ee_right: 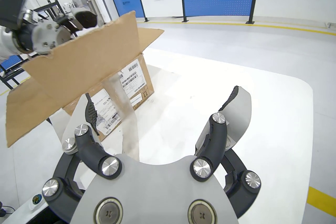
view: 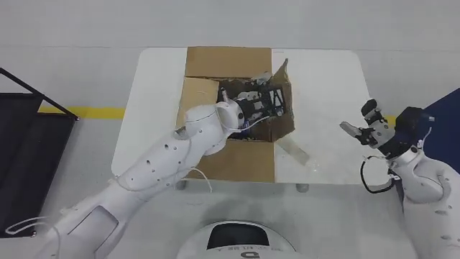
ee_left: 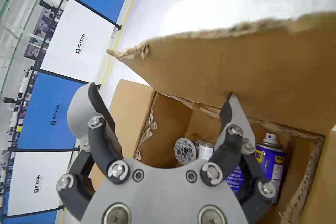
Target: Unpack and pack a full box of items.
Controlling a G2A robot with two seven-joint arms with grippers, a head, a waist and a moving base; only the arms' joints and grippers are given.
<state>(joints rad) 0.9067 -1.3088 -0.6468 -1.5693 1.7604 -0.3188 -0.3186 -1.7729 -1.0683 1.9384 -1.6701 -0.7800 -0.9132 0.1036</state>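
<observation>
An open cardboard box (view: 237, 162) stands mid-table with its flaps spread out. My left gripper (view: 267, 101) hangs open over the box's inside, just beside the raised right-hand flap (ee_left: 236, 59). Inside lie a blue spray can (ee_left: 271, 159), a white-capped container (ee_left: 206, 150) and a round metal part (ee_left: 185, 151). In the left wrist view nothing sits between the left gripper's (ee_left: 161, 104) fingers. My right gripper (view: 359, 131) is open and holds nothing, over the table's right edge, well clear of the box (ee_right: 115, 93). From the right wrist view, the right gripper (ee_right: 165, 104) faces the box's labelled side.
A strip of clear tape (view: 295, 147) trails from the box's near right corner over the white table (view: 323, 86). A black rack (view: 21, 151) stands on the floor to the left. Bare tabletop lies right of the box.
</observation>
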